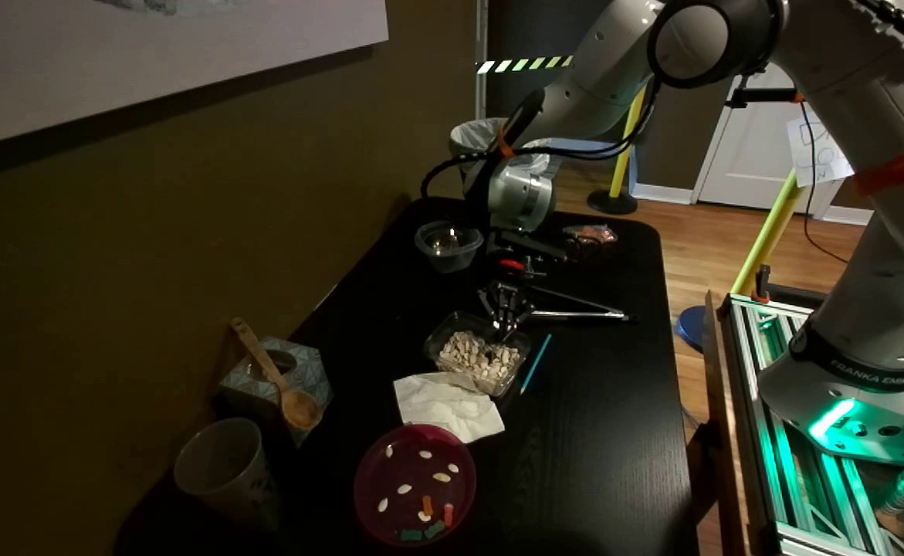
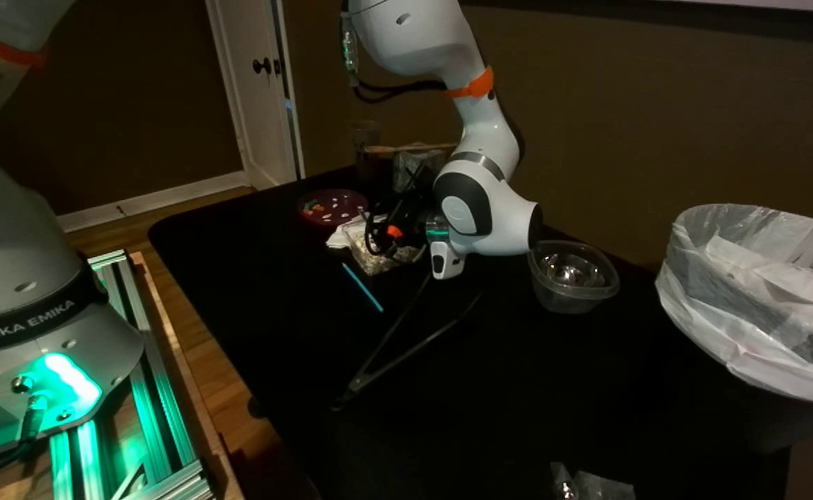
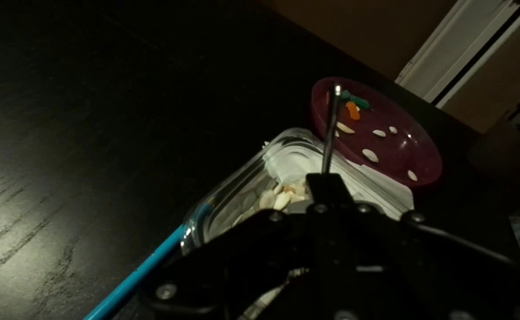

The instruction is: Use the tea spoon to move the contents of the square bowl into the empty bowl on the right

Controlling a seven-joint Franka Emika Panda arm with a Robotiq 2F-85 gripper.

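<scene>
The square bowl is clear, with the contents, a heap of pale beige bits, inside; the wrist view shows those bits through its wall. Over it my gripper points mostly sideways, fingers together. From between the fingertips a thin metal handle sticks out, the tea spoon; its scoop end is hidden by the gripper. Farther along the table, toward the bin, stands the empty bowl, clear and glassy, also seen in an exterior view. In that view the gripper hides part of the square bowl.
A blue pencil and metal tongs lie beside the square bowl. White paper and a red plate adjoin it. By the wall are a tissue box, wooden spoon and cup. A lined bin stands beyond.
</scene>
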